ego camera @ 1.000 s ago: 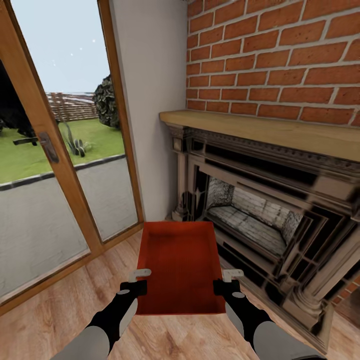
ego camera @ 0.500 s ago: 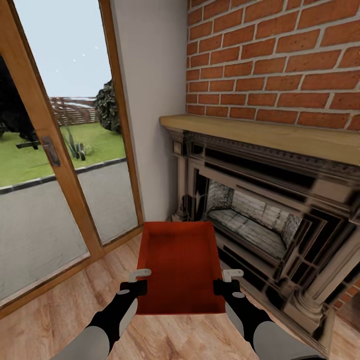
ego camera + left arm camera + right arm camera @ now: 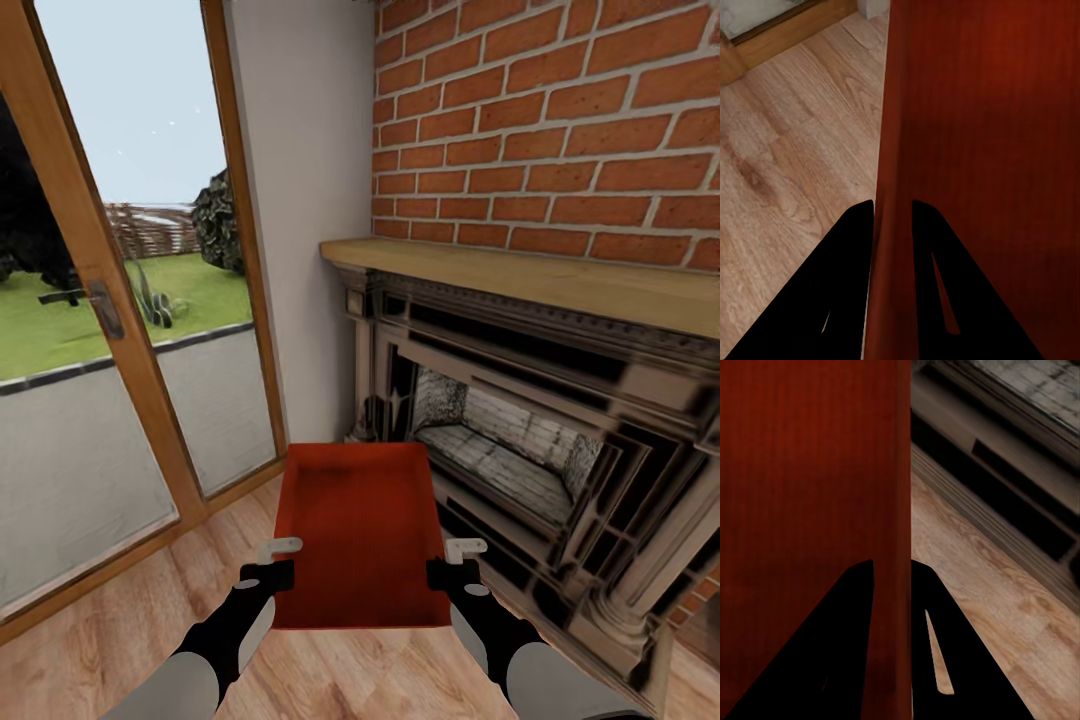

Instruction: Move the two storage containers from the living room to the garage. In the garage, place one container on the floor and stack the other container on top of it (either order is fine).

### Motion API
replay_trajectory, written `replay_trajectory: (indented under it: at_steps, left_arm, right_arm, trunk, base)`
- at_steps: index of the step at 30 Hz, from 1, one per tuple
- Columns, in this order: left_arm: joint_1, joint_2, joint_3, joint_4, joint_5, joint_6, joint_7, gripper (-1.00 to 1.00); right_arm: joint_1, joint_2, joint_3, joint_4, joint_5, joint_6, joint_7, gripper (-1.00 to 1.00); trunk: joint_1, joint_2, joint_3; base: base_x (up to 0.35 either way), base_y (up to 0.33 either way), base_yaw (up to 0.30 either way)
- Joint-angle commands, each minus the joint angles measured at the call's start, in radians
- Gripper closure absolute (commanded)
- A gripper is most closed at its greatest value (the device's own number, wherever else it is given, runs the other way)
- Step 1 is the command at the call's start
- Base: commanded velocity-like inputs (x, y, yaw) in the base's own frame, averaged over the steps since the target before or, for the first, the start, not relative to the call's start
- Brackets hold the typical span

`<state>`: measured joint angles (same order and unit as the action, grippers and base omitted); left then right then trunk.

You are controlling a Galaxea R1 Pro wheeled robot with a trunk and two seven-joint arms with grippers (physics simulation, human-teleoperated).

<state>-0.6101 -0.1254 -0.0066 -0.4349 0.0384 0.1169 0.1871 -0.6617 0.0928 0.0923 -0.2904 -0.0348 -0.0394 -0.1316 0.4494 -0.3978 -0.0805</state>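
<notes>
An orange-red storage container (image 3: 362, 530) hangs level in front of me over the light wood floor of the living room. My left gripper (image 3: 282, 563) is shut on its left wall, and my right gripper (image 3: 446, 563) is shut on its right wall. In the left wrist view the container wall (image 3: 891, 187) runs between the two black fingers (image 3: 851, 255). The right wrist view shows the opposite wall (image 3: 896, 525) pinched between the fingers (image 3: 930, 615). The bin's ribbed bottom is bare.
A dark ornate fireplace (image 3: 520, 440) with a wooden mantel (image 3: 540, 275) under a red brick wall stands close on the right. Wood-framed glass doors (image 3: 110, 320) with a handle (image 3: 105, 308) fill the left. A white wall strip (image 3: 300, 220) lies between them.
The whole head view has drifted a little: doors and fireplace shifted slightly rightward and down in the picture. The container and both grippers hold the same place in the view.
</notes>
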Motion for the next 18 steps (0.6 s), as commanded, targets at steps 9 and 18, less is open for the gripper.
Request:
replay_trajectory:
  at_steps: [9, 18]
  left_arm:
    - [0.0, 0.0, 0.016, -0.003, -0.012, 0.007, 0.018, 1.0]
    - [0.0, -0.001, 0.016, -0.002, -0.012, 0.007, 0.018, 1.0]
  right_arm:
    - [-0.001, 0.004, -0.001, 0.0, -0.006, -0.002, -0.005, 1.0]
    - [-0.001, 0.004, 0.0, 0.0, -0.007, -0.002, -0.006, 1.0]
  trunk:
    - [0.001, -0.002, 0.012]
    - [0.001, -0.002, 0.025]
  base:
    - [0.0, 0.0, 0.0]
    - [0.0, 0.0, 0.0]
